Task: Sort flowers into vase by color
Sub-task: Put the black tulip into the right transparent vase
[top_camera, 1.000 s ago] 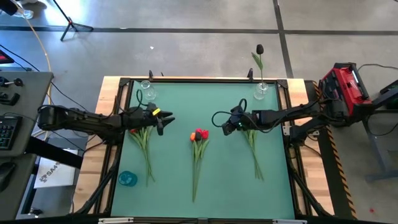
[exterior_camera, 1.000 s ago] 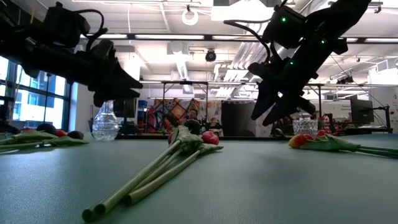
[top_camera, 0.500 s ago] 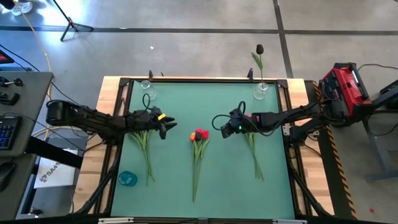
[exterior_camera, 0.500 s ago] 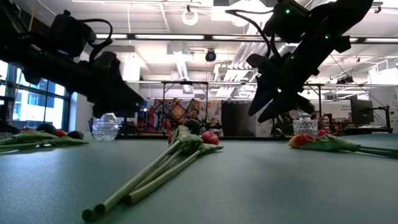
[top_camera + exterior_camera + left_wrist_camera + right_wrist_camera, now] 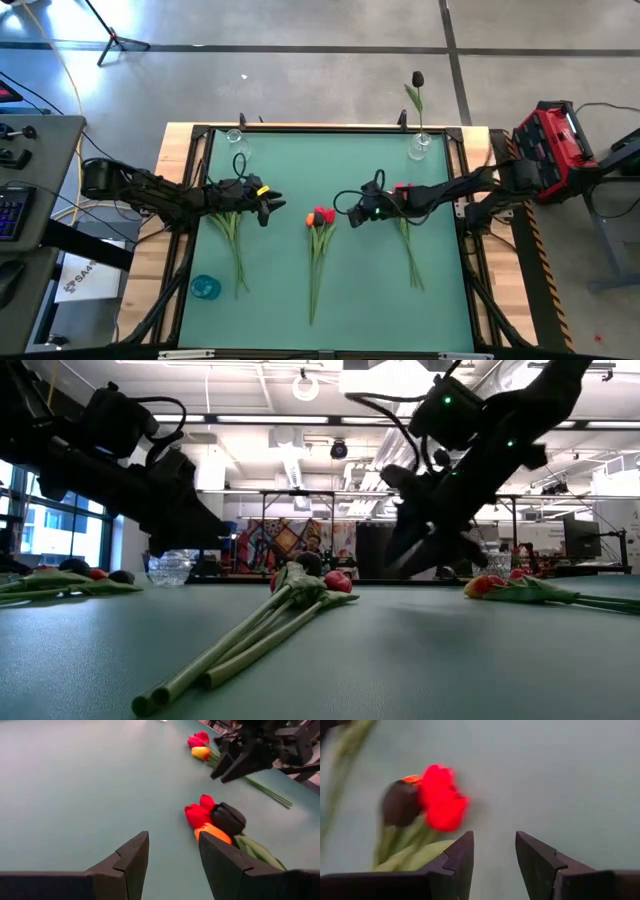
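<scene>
Sorting is barely starting: one dark flower (image 5: pixel 417 80) is standing in the far-right vase (image 5: pixel 419 146), three bunches are lying on the desk (image 5: pixel 280 260), and both the right gripper (image 5: pixel 352 214) and left gripper (image 5: pixel 272 207) are hovering parted, empty, beside the middle bunch (image 5: pixel 319 222).

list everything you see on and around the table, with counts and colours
green table mat: one, covering the tabletop
middle bunch of long-stemmed tulips: one, red, orange and dark heads, table centre
left tulip bunch: one, green stems, under the left arm
right tulip bunch: one, green stems, under the right arm
clear glass vases: two, far corners, left one empty, right one holding a dark tulip
small teal object: one, near-left
left hand: open, left of the middle bunch
right hand: open, right of it
</scene>
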Robot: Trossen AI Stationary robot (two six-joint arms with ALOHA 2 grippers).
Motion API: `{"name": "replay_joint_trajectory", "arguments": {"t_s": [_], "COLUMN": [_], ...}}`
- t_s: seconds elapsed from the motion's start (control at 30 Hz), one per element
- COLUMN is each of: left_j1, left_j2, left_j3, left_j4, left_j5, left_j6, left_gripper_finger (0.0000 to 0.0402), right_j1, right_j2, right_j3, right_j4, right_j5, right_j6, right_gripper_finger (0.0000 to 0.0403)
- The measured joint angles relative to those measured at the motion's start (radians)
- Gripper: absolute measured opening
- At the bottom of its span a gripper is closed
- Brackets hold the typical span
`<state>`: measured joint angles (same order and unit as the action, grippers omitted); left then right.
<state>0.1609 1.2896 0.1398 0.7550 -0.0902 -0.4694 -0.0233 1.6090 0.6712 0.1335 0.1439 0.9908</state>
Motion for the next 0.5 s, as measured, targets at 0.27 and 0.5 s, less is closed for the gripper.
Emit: {"name": "replay_joint_trajectory", "arguments": {"t_s": [0.27, 0.5], "left_j1": [-0.017, -0.07], "left_j2": [0.0, 0.023], "left_j3": [0.0, 0.041], "left_j4": [0.0, -0.008], "left_j5": [0.011, 0.057], "left_j6": [0.001, 0.06], "left_gripper_finger": [0.0163, 0.0163], "right_j1": [0.024, 0.062], "right_j2": [0.113, 0.195], "right_j3": [0.1, 0.211], "right_j4": [0.143, 0.142], "right_j5": [-0.126, -0.129], "right_j6": [-0.066, -0.102], "right_gripper_finger": [0.0133, 0.0133]}}
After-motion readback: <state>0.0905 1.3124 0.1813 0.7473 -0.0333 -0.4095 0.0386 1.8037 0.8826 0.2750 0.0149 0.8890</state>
